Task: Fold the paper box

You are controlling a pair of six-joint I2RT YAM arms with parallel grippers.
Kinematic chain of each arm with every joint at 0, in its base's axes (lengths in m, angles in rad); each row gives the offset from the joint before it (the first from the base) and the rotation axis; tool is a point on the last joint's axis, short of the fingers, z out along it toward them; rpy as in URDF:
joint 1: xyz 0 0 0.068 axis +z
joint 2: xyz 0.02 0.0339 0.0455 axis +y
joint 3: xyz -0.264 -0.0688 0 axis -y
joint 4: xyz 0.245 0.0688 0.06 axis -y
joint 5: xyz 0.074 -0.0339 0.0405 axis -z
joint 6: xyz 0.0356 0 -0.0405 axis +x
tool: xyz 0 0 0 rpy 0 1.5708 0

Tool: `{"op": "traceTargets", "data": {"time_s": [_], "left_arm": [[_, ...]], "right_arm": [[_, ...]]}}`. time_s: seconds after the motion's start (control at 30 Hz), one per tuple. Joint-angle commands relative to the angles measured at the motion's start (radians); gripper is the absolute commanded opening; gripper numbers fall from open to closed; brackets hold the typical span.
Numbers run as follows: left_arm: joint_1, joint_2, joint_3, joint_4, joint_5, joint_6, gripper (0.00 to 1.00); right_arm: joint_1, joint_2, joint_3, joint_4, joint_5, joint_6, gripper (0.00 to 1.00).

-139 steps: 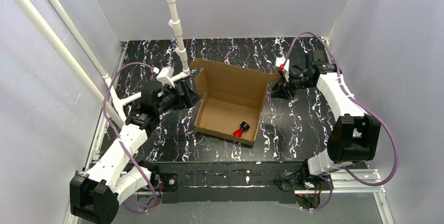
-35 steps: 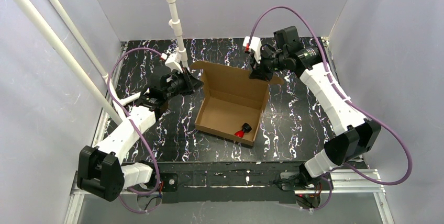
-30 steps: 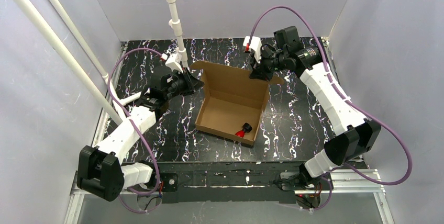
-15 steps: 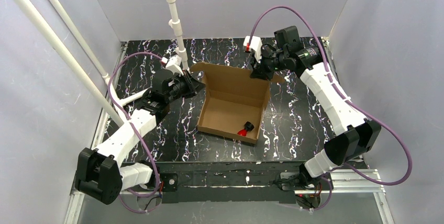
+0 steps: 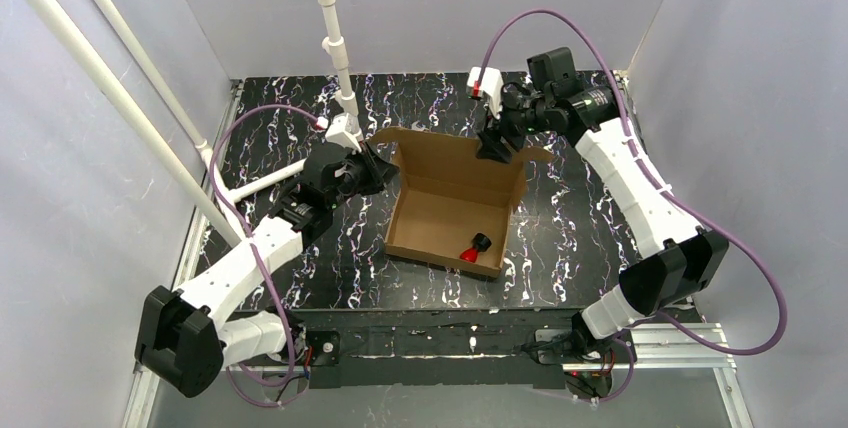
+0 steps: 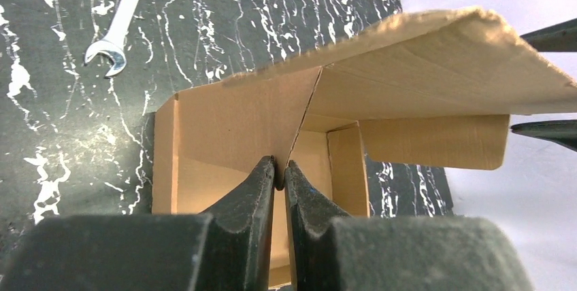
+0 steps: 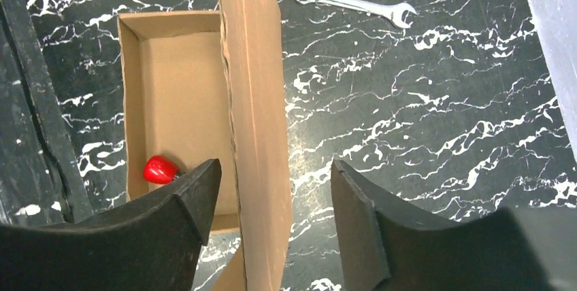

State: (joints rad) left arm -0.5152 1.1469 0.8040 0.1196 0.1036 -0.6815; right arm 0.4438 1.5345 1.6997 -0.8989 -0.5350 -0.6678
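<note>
The paper box is brown cardboard and sits mid-table with its lid raised at the far side. My left gripper is at the lid's left end. In the left wrist view the left gripper is shut on a thin cardboard edge of the box. My right gripper is at the lid's right end. In the right wrist view it stands open, the upright lid between its fingers with a gap on each side.
A small red and black object lies in the box's near right corner, and the right wrist view shows it too. A steel wrench lies on the black marbled table beyond the box. White pipes rise at the back left.
The right gripper has opened and let go of the lid. The left arm has pushed right, and the box has slid a little to the right with it.
</note>
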Motion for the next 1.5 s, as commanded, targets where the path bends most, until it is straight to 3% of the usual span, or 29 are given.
{"op": "traceTargets", "data": {"time_s": [0.0,0.27,0.53,0.7,0.83,0.93,1.07,1.13,1.33,1.47], "left_arm": [[-0.046,-0.040,-0.040,-0.111,-0.157,0.045,0.00],[-0.080,-0.083,-0.044,-0.127,-0.251,0.070,0.00],[-0.102,-0.122,-0.031,-0.187,-0.317,0.066,0.00],[-0.123,-0.141,-0.034,-0.202,-0.341,0.054,0.00],[-0.135,-0.143,-0.030,-0.208,-0.357,0.047,0.00],[-0.140,-0.143,-0.024,-0.210,-0.364,0.044,0.00],[-0.147,-0.138,-0.018,-0.212,-0.369,0.036,0.00],[-0.150,-0.133,-0.014,-0.211,-0.368,0.029,0.00],[-0.162,-0.118,-0.008,-0.210,-0.365,0.013,0.00],[-0.168,-0.120,-0.011,-0.209,-0.360,0.006,0.00]], "right_arm": [[-0.058,-0.064,0.036,-0.044,-0.069,-0.023,0.74],[-0.263,-0.189,0.015,-0.102,-0.236,-0.073,0.96],[-0.460,-0.366,-0.106,-0.098,-0.328,-0.052,0.98],[-0.530,-0.480,-0.281,0.029,-0.318,0.064,0.97],[-0.552,-0.543,-0.475,0.241,-0.284,0.249,0.83],[-0.553,-0.563,-0.603,0.358,-0.256,0.303,0.65],[-0.555,-0.571,-0.763,0.582,-0.241,0.460,0.34],[-0.565,-0.580,-0.858,0.730,-0.241,0.578,0.26],[-0.573,-0.626,-1.142,1.220,-0.250,0.918,0.25],[-0.572,-0.632,-1.243,1.372,-0.226,1.005,0.31]]}}
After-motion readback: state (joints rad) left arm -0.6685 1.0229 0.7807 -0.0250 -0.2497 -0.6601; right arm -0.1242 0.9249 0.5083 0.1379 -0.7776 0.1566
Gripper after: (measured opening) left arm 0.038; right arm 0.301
